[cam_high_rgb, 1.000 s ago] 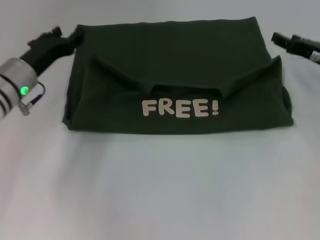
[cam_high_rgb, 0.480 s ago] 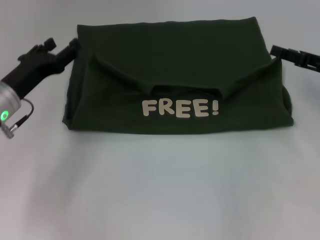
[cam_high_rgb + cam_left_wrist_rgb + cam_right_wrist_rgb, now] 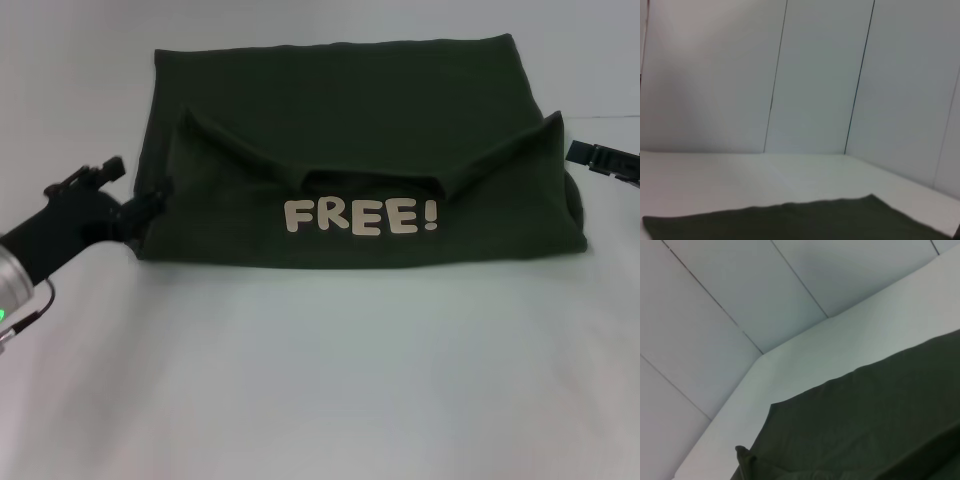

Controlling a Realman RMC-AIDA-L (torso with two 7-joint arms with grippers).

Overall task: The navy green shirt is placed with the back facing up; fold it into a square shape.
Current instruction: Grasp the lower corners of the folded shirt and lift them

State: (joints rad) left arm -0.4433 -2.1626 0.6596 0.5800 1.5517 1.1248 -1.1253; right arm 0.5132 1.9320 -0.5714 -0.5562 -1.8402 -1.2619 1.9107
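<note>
The navy green shirt (image 3: 350, 110) lies folded on the white table, with one wide layer turned over the front half. Its cream "FREE!" lettering (image 3: 360, 216) faces up near the front edge. My left gripper (image 3: 152, 203) is held above the table at the shirt's left edge, a little forward of the middle. At the shirt's right edge, about halfway back, is my right gripper (image 3: 582, 154). The left wrist view shows a flat strip of the shirt (image 3: 805, 220). In the right wrist view I see the shirt (image 3: 865, 425) with a raised fold at one corner.
The white table (image 3: 330, 380) stretches out in front of the shirt and on both sides of it. Pale panelled walls (image 3: 815, 75) rise behind the table's far edge.
Both arms have come forward from the shirt's far corners. The left gripper has moved down along the left edge to a little forward of the middle, the right one to mid-edge. The shirt has not shifted.
</note>
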